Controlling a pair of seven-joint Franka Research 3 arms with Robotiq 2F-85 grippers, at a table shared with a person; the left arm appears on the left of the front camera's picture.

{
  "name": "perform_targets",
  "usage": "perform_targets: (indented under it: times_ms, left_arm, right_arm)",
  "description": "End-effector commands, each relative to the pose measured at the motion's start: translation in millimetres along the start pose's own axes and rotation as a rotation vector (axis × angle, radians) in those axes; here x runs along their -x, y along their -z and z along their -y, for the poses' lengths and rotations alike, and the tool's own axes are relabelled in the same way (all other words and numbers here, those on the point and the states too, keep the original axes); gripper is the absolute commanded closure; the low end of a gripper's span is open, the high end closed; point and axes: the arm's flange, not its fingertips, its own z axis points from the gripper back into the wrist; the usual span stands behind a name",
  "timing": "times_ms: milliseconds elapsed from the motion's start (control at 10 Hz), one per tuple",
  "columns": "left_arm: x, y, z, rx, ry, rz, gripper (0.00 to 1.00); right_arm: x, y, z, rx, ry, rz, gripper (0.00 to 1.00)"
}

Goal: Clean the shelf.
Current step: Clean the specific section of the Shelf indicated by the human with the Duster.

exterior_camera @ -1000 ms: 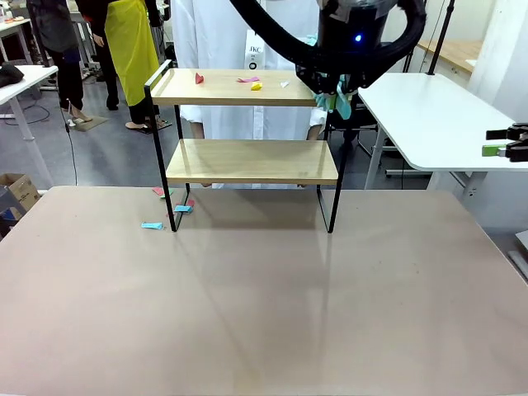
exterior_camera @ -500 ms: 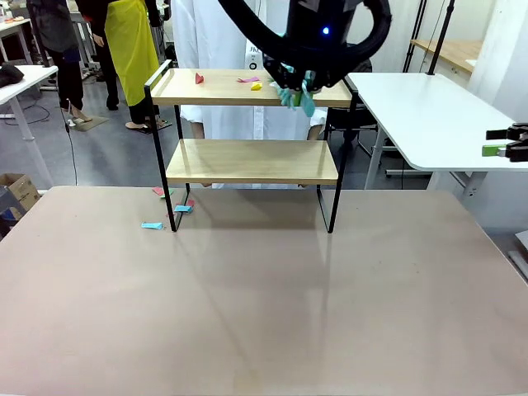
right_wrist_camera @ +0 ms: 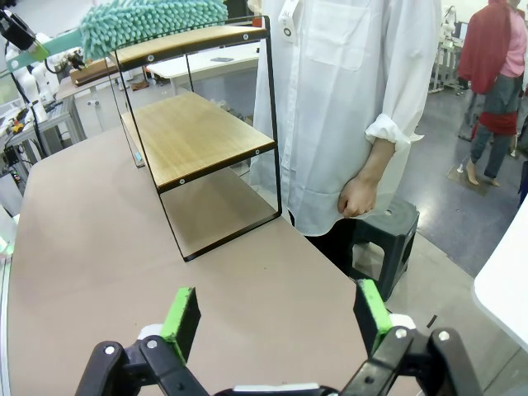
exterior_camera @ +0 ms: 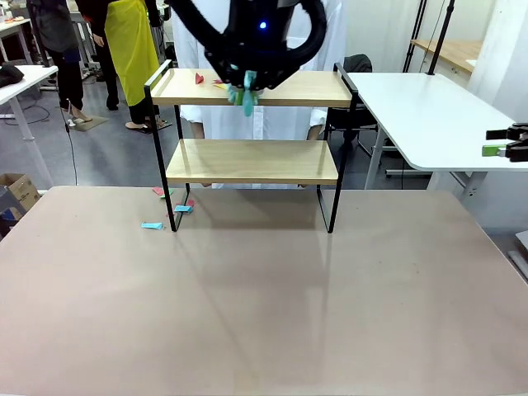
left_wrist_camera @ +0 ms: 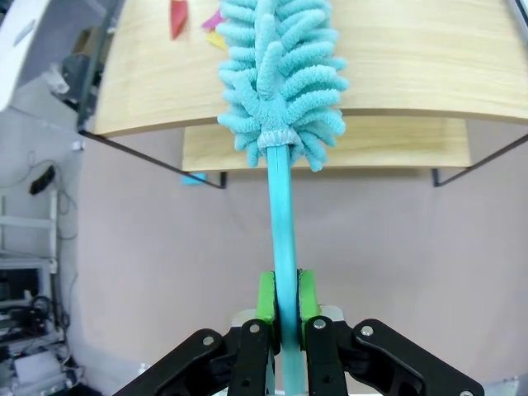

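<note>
white side table (exterior_camera: 429, 115) | black stool (right_wrist_camera: 384, 235) | cardboard box (exterior_camera: 18, 191) | person in white coat (right_wrist_camera: 346, 82)

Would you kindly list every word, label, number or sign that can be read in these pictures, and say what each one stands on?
No text here is legible.
White badge on the person's white coat, right wrist view: dark print, too small to read.
Shelf and teal duster: no lettering that I can see.

The left jaws clamp tight; right jaws gape.
</note>
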Motion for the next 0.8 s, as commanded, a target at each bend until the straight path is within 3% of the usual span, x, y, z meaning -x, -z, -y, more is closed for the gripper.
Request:
perform_targets:
  times_ms: [0, 400, 700]
  left_arm:
    - [9, 1, -21, -0.104, 0.055, 0.020, 0.87]
    - [14, 1, -65, -0.347, 0.078, 0.032, 0.87]
    - [22, 3, -84, -0.557, 0.079, 0.110, 0.87]
  right_arm:
    - [-3, 0, -1, 0.001, -0.006, 0.001, 0.00]
    - [-3, 0, -1, 0.001, -0.006, 0.001, 0.00]
    - [-3, 0, -1, 0.001, -0.006, 0.001, 0.00]
